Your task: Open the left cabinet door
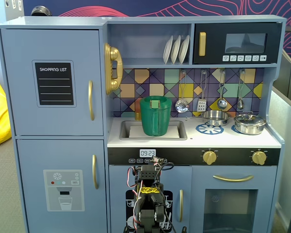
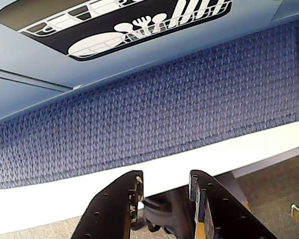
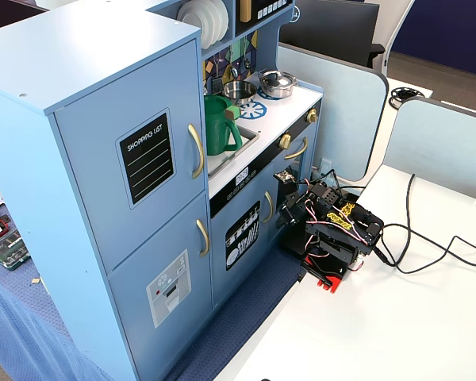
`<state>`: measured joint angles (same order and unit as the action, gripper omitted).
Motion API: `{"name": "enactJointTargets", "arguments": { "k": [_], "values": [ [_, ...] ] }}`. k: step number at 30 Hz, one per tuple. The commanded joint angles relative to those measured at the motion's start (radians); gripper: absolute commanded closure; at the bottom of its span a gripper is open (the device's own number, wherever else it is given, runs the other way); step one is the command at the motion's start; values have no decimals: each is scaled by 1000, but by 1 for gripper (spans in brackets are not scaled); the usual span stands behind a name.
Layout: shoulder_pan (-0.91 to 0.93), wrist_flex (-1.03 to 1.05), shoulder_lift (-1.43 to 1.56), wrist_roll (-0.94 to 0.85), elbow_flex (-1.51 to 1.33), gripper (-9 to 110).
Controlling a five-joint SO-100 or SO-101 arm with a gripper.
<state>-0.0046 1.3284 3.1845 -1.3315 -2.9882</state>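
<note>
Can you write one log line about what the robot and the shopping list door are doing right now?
left cabinet door: shut | gold handle: untouched | gripper: open, empty, low by dishwasher door | arm: folded

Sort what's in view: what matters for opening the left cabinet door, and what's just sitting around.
For the job:
left cabinet door, shut
its gold handle
hand, folded low, empty, jaws apart

Just there:
green pitcher in the sink
pot
water-dispenser door
dishwasher door
plates
</note>
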Motion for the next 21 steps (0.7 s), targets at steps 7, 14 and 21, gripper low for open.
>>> {"name": "enactJointTargets", "arguments": {
  "k": [7, 14, 21],
  "values": [
    [-25, 204, -6, -224, -9, 101],
    [-153, -100, -9, -78, -5, 101],
    [-428, -646, -71, -114, 156, 101]
  ]
}}
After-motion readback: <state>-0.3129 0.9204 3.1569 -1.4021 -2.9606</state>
